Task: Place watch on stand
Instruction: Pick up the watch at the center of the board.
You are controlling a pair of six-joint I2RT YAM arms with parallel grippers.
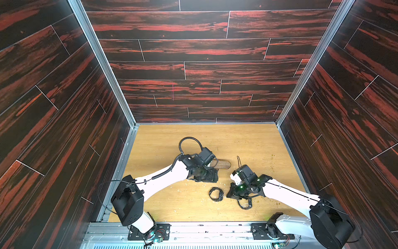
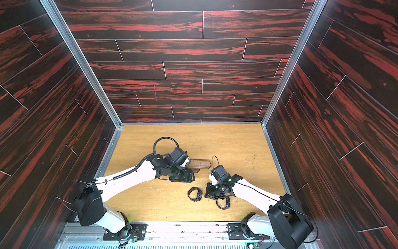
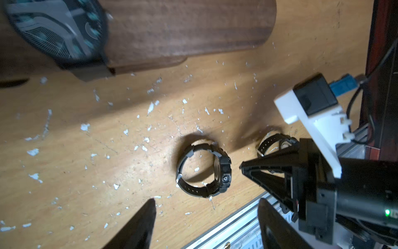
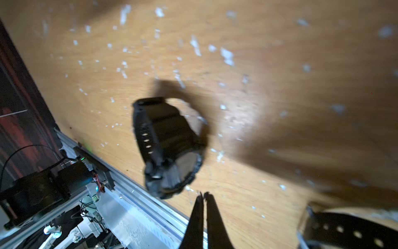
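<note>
Three watches: I see black watch (image 1: 216, 194) and second watch (image 1: 245, 204) near desk's (image 1: 247, 140) front edge, third on stand.
Left gripper (image 3: 206, 224): spread wide, empty.
Right gripper (image 4: 203, 197): pinched closed, empty.
Stand (image 1: 223, 164): mid-desk; back half open.

Both arms had white link shells w/ chunky black joint housings. Left arm (image 1: 163, 176) ran a coiled black cable plus a big loop up top; right arm (image 1: 288, 194) had a thin black wire & green LEDs near the wrist.
</note>
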